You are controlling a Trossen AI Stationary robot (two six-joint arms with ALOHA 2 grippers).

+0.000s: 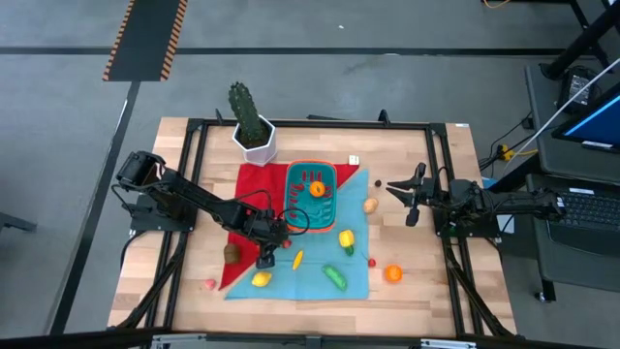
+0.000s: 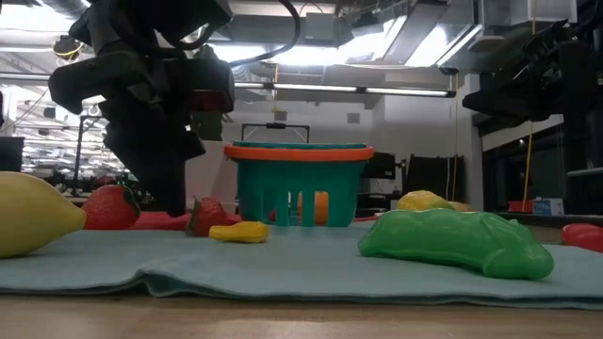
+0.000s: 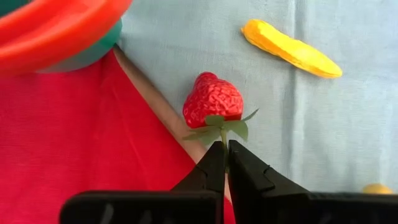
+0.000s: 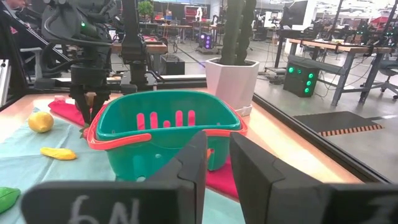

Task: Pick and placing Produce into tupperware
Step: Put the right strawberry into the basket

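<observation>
blue cloth [image 3: 323,124], left end effector [image 3: 225,163] clamped on strawberry [image 3: 212,99] stem, its underside hidden

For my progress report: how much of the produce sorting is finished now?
Done: one orange piece lies in the teal tupperware. In hand: the left gripper is shut on the stem of a strawberry beside the tupperware. Left: the other pieces lie outside, such as the lemon. The right gripper waits apart.
</observation>
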